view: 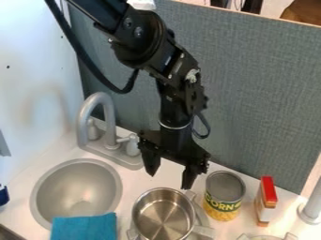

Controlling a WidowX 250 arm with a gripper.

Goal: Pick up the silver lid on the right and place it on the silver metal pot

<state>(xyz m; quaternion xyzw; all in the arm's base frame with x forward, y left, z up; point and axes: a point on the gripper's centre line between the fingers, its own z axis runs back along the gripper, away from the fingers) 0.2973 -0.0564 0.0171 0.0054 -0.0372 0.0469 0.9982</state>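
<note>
I have the pincer hanging near the far rim of the steel pot, its fingers well apart, holding nothing. The pot stands on the worktop between the sink and the corn can; a blue cloth lies over the sink's near edge.

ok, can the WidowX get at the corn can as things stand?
Probably yes. The jaws are open and empty, and the arm hangs just up-left of the can in the picture, whose top is uncovered. The steel pot sits close on the can's image-left side, so clearance looks tight there.
</note>
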